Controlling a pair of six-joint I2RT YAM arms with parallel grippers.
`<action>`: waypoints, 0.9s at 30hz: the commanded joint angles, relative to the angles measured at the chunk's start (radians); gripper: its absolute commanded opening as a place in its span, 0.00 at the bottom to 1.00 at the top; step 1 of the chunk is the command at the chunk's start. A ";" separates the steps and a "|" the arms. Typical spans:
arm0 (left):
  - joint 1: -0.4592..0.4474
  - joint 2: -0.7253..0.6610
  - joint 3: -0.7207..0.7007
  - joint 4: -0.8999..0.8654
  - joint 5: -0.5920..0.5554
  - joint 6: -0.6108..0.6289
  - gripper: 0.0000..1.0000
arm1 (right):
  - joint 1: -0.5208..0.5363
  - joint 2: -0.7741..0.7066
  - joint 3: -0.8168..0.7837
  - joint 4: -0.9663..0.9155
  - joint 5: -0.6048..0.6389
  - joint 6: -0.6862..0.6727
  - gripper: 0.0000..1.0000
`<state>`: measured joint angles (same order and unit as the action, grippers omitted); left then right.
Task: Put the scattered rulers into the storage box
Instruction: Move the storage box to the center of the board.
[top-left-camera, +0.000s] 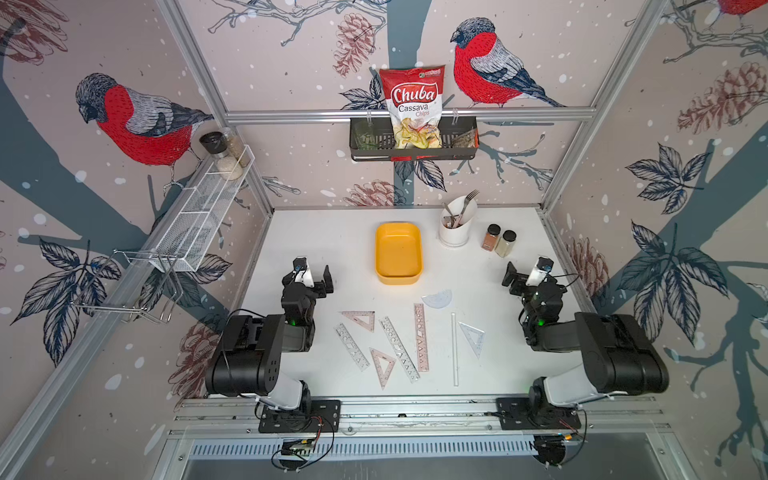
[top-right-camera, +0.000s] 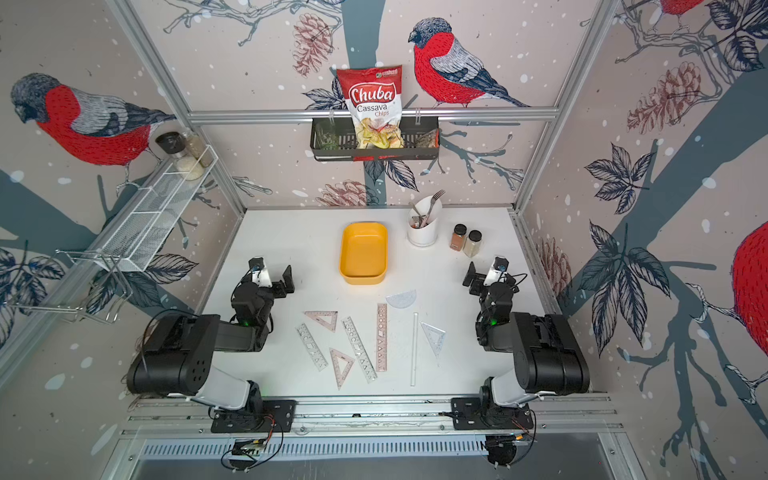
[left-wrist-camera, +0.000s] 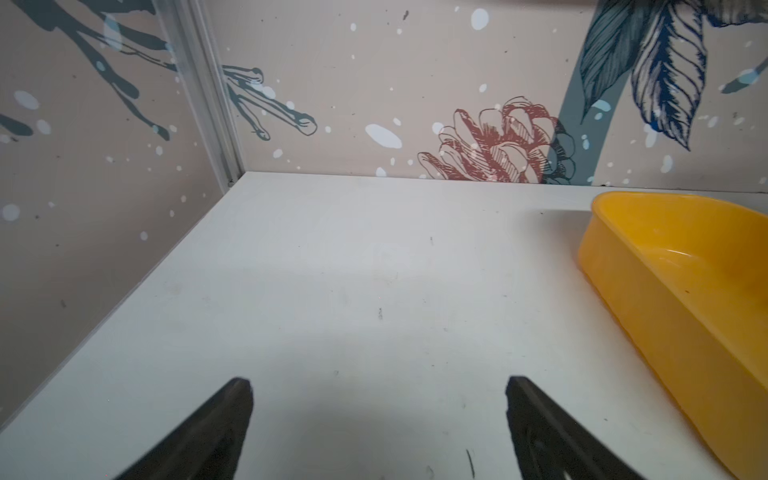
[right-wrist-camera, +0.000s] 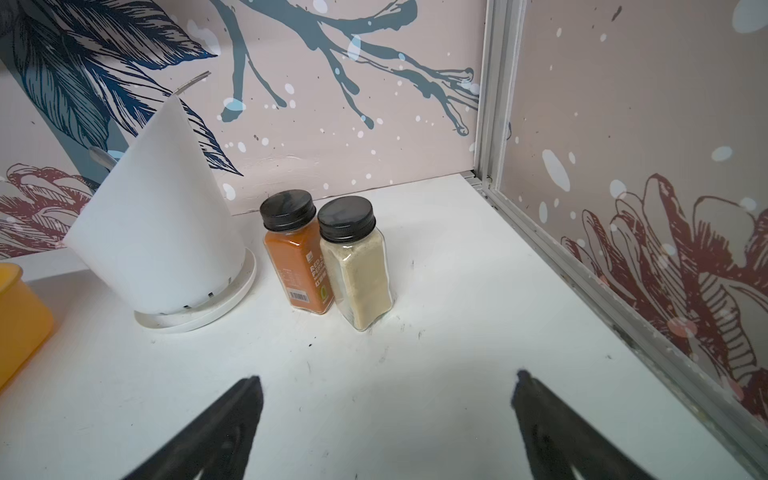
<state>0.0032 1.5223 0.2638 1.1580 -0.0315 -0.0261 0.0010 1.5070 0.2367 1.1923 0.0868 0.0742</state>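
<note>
On the counter (top-left-camera: 332, 232), rulers (top-left-camera: 400, 348) show only in both top views; left claw (left-wrist-camera: 378, 388) and right claw (right-wrist-camera: 388, 382) gape empty.

A: Where's the black-and-white left arm (top-left-camera: 249, 357)?
B: Folded at eight o'clock. Its black parallel left gripper (left-wrist-camera: 378, 384) points toward twelve, jaws wide and empty.
A: And the black-and-white right arm (top-left-camera: 615, 353)?
B: Folded at four o'clock. Its black parallel right gripper (right-wrist-camera: 388, 379) is likewise spread and empty, seemingly hovering low.
</note>
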 joint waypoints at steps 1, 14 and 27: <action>0.000 -0.001 0.003 0.019 0.002 0.006 0.98 | 0.005 -0.005 -0.002 0.015 0.009 -0.010 1.00; 0.000 -0.002 0.001 0.019 0.002 0.006 0.98 | 0.003 -0.005 0.000 0.010 0.027 0.000 1.00; -0.054 -0.118 0.152 -0.312 -0.167 0.003 0.97 | 0.128 -0.101 -0.060 0.078 0.288 -0.064 1.00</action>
<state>-0.0299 1.4693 0.3237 1.0336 -0.0990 -0.0257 0.0799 1.4673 0.1917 1.2041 0.2092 0.0589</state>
